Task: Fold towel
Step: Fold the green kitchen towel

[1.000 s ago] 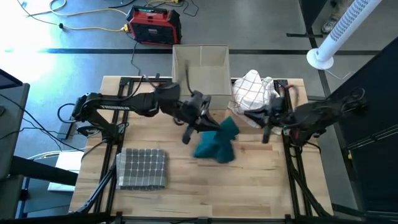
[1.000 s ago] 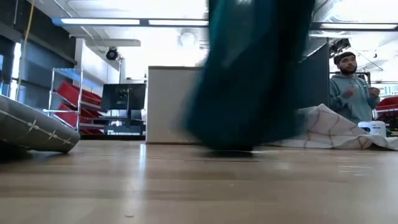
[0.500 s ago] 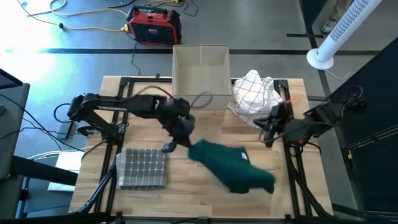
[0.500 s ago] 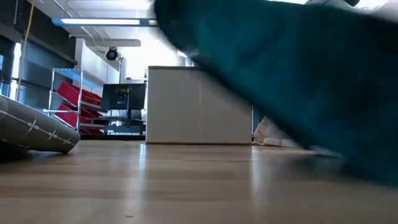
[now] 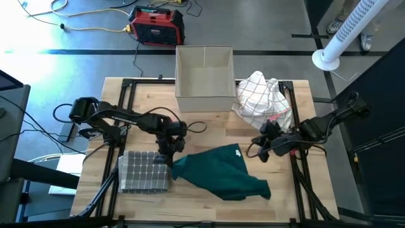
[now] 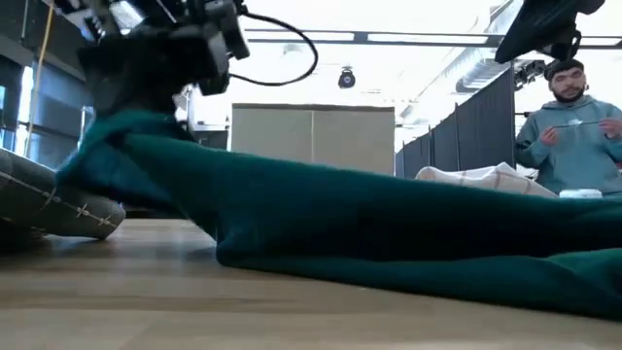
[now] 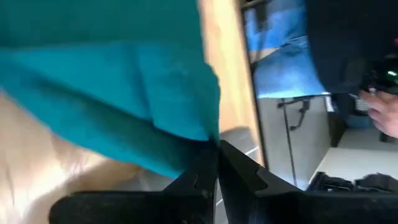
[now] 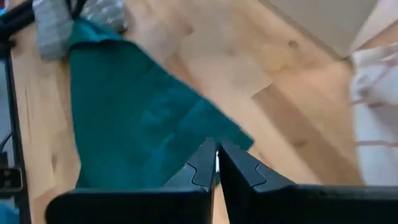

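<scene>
Wooden table (image 5: pixel 190 202) now carries the teal towel (image 5: pixel 218 172) skewed and partly doubled over, its left end held up, no longer bunched midair. Left gripper (image 5: pixel 167 158) pinches its corner beside the grey folded towel (image 5: pixel 145 171); right gripper (image 5: pixel 258 149) hovers closed and empty. No writing is legible.

The middle of the table (image 5: pixel 190 206) is covered by the skewed teal towel (image 5: pixel 218 174). Its left is blocked by a grey folded cloth (image 5: pixel 145 171), its back by a box (image 5: pixel 204 77) and a white checked cloth (image 5: pixel 262 95). Bare wood is left between box and towel.
</scene>
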Robot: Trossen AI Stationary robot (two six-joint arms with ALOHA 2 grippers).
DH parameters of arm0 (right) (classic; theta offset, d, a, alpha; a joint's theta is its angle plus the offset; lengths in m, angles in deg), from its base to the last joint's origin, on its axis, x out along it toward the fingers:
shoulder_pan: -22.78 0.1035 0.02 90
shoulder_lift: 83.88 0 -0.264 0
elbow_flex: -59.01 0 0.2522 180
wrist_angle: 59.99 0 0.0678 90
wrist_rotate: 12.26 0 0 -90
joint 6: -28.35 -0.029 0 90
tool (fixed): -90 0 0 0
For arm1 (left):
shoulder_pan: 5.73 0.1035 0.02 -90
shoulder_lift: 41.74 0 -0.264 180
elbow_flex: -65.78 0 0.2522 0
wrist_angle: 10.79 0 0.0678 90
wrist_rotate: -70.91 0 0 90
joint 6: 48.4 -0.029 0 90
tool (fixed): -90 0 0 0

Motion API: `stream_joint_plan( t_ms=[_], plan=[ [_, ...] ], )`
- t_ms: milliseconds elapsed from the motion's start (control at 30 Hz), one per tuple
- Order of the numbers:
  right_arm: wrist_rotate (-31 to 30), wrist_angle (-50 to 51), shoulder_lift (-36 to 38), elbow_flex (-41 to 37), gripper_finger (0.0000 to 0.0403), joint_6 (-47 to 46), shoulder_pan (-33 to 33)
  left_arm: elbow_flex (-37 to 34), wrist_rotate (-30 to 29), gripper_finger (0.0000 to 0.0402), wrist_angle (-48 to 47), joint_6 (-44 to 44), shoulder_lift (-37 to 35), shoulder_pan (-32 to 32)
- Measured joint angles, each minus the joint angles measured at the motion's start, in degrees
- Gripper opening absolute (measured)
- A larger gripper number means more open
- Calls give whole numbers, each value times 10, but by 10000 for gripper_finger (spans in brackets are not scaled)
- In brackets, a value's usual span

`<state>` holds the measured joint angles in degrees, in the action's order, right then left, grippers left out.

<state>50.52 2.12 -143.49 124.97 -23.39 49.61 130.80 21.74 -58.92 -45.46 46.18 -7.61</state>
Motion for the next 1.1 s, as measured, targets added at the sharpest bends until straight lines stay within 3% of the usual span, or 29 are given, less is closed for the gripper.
stream_joint_plan(
  t_ms=[167, 367, 633, 733, 833, 1100],
  plan=[
    [42, -45, -30, -17, 54, 23, -7, -32, -69, 21, 3, 37, 0, -14],
    [72, -50, -86, -17, 133, 70, -35, -36, -133, 89, 13, 62, 0, -16],
    [93, -57, -123, -18, 158, 208, -102, -36, -338, 172, 88, 30, 0, 13],
    [110, -57, -133, -18, 158, 280, -134, -34, -346, 186, 93, 26, 0, 37],
    [168, -82, -149, -19, 158, 335, -165, -26, -319, 191, 71, 41, -5, 53],
    [258, -261, -160, -132, 159, 363, -217, -22, -283, 191, 49, 120, -56, 24]
  ],
)
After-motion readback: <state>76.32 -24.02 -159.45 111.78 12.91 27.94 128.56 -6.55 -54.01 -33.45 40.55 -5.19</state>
